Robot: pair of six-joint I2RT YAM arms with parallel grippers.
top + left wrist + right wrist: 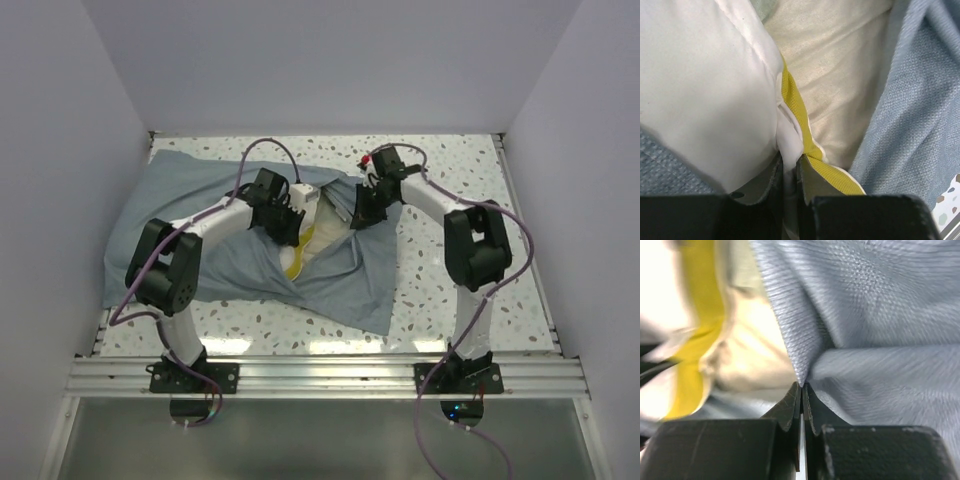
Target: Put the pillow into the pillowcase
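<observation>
Claws first. My left claw (pixel 789 167) is nearly closed. Its jaws pinch a thin white flap of the pillow (pixel 705 90), right where the yellow edge (pixel 796 107) runs down into the grip. My right claw (pixel 802 389) is closed tight, and the grey-blue pillowcase (pixel 880 315) puckers to a point at its tips, so I read that as a pinch on a fold of cloth.

From the top camera I see both arms bent inward, the claws facing each other across the gap in the pillowcase, around the middle of the bench (pixel 455 180). The pillow lies between them, mostly under the cloth, with only a cream strip and a curl of yellow showing. That view shows me neither grip.

The left wrist camera shows white quilted cloth bulging on the left and pale cream fabric behind the yellow band. Grey-blue cloth rises on the right, with a speckled corner of bench at the lower right. I cannot tell whether that cream fabric is pillow or lining. The right wrist view is blurred on its left side, where yellow and cream smear together.

The pillowcase spreads wide to the left, up to the bench's left edge by the wall. Its near corner stops short of the front rail (pixel 320 375). Speckled bench shows to the right of the right arm and along the far side.
</observation>
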